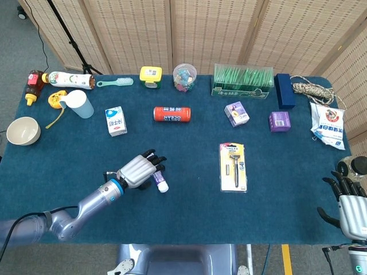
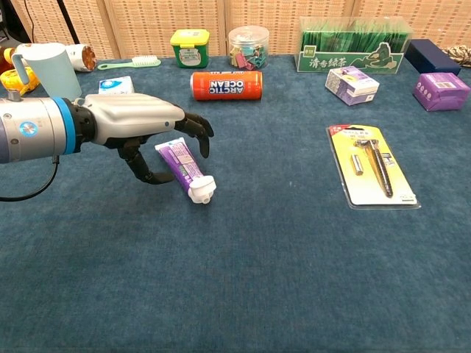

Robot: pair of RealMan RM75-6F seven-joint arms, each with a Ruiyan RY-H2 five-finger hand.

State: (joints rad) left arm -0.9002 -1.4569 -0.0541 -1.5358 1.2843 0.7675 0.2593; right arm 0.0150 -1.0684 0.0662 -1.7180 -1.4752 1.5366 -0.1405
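Observation:
A purple tube (image 2: 182, 161) with a white cap lies on the blue tablecloth, cap toward the near edge. My left hand (image 2: 147, 126) hovers right over it, fingers (image 2: 200, 134) curved down past its far side and the thumb hooked down on the near side; nothing is gripped. In the head view the left hand (image 1: 139, 169) covers most of the tube (image 1: 161, 184), leaving only the cap end showing. My right hand (image 1: 350, 207) hangs off the table's near right corner with its fingers apart, holding nothing.
An orange can (image 2: 226, 84) and a small milk carton (image 1: 116, 121) lie beyond the left hand. A razor pack (image 2: 372, 165) lies to the right. A blue cup (image 1: 77, 104), a bowl (image 1: 23, 130), purple boxes (image 1: 236, 113) and a green box (image 1: 242, 81) sit farther off.

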